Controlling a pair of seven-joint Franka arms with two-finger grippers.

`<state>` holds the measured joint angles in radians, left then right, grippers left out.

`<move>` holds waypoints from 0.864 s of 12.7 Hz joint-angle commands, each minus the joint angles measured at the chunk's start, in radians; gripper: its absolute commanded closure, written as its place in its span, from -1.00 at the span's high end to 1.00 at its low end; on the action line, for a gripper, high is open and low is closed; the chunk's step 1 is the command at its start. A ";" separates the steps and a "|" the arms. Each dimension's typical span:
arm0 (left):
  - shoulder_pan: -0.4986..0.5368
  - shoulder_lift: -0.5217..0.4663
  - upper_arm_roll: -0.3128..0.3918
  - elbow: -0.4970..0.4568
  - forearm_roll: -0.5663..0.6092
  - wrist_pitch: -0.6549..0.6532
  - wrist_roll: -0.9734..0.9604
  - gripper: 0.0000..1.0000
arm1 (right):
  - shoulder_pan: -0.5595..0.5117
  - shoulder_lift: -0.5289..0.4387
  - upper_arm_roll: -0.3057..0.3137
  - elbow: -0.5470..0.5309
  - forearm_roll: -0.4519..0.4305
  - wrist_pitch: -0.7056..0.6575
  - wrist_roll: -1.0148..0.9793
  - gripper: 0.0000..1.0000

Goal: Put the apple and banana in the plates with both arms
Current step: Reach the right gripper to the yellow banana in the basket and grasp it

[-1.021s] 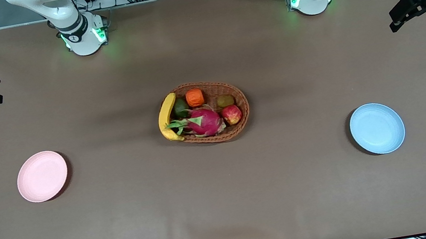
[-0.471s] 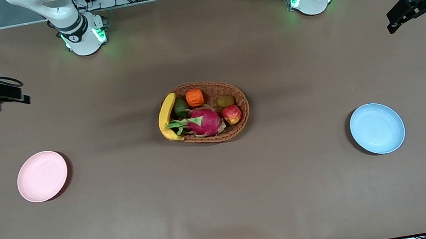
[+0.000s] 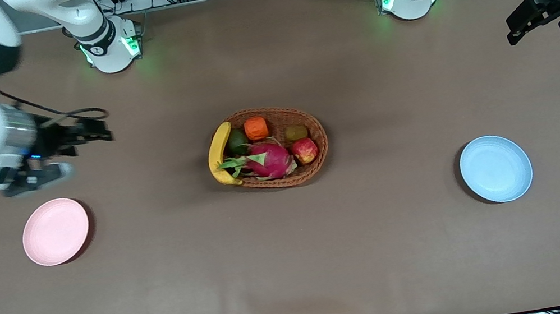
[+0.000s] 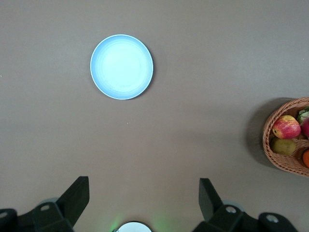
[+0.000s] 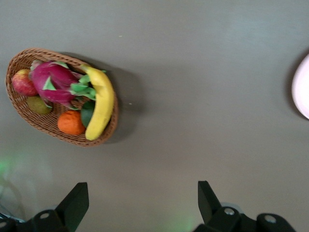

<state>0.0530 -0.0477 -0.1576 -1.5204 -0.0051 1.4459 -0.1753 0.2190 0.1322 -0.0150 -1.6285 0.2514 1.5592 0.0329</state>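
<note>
The right gripper [image 3: 102, 131] hangs with its fingers spread wide and nothing between them, over bare table between the pink plate [image 3: 55, 231] and the wicker basket [image 3: 318, 142]. From it, the basket sits further toward the middle of the table, and the pink plate is closer, at the right arm's end and nearer the front camera. The banana [image 5: 101, 107] lies along the basket rim on the side that faces this gripper, so it is the nearest fruit to it. I judge the banana light and fairly firm, with a skin that bruises under hard pinching; a grip across its thick middle, jaws square to its length, looks safest, since the tapered tips would slide out.

The left gripper [image 3: 515, 29] is also wide open and empty, up over the table at the left arm's end, well apart from everything. Below it and toward the front camera lies the blue plate [image 4: 121, 66]; the basket is well off toward the table's middle. The apple [image 4: 286, 126] rests in the basket end that faces this gripper, touching the dragon fruit [image 3: 269, 160] and beside a small greenish-brown fruit [image 4: 283, 145]. It seems hard, smooth and round, apt to roll or squirt from the pads; taking it across its widest girth from above is likely best, though the crowding neighbours leave little room for the fingers.
</note>
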 commanded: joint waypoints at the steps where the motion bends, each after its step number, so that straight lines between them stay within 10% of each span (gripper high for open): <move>1: 0.001 0.005 -0.007 0.016 0.013 -0.012 0.003 1.00 | 0.052 0.059 -0.007 0.006 0.072 0.074 0.057 1.00; 11: -0.002 0.031 -0.020 0.017 0.013 -0.007 -0.043 1.00 | 0.235 0.213 -0.010 -0.161 0.065 0.367 0.225 1.00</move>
<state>0.0505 -0.0323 -0.1675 -1.5213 -0.0051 1.4462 -0.1905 0.4655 0.3716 -0.0221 -1.6991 0.3107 1.8932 0.2526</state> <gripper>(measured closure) 0.000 0.000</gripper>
